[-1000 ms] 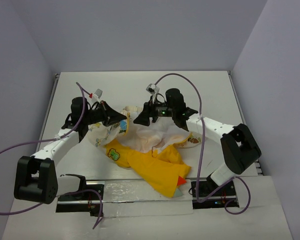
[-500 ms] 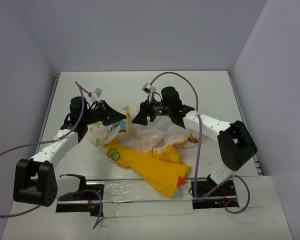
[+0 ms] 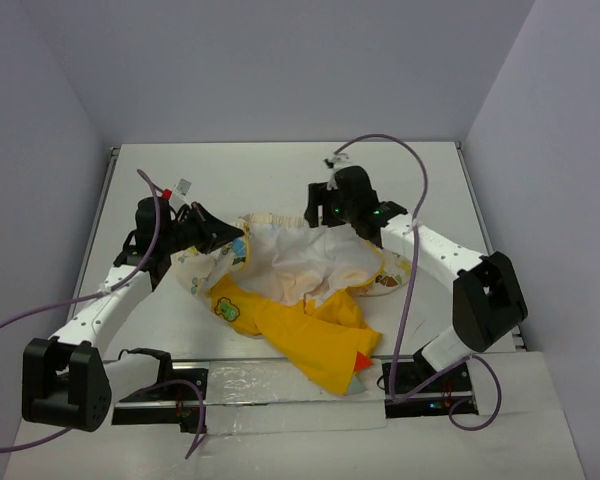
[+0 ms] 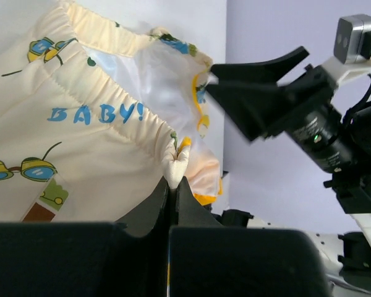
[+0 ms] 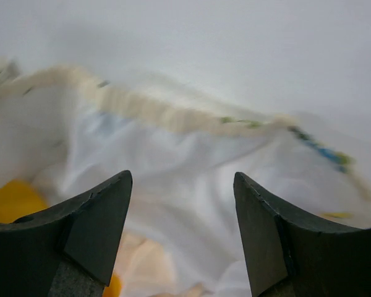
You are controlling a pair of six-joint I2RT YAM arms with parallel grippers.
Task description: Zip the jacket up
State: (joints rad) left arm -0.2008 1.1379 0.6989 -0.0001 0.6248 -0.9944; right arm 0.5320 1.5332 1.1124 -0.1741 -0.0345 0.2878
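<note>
My left gripper (image 4: 173,180) is clamped on a cream edge of the jacket (image 3: 300,335). The right gripper (image 5: 182,178) hangs open above it, holding nothing. The jacket lies crumpled in the middle of the table (image 3: 280,170), between the arms. I reckon that thin pinch could slip if I pull hard. One jacket, two grippers.

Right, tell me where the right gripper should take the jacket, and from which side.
Probably the gathered cream edge, approached from the right side of the table. It runs as a thick band across the front of the open right gripper, so its jaws can straddle it. The left gripper is shut on another part of the jacket.
</note>
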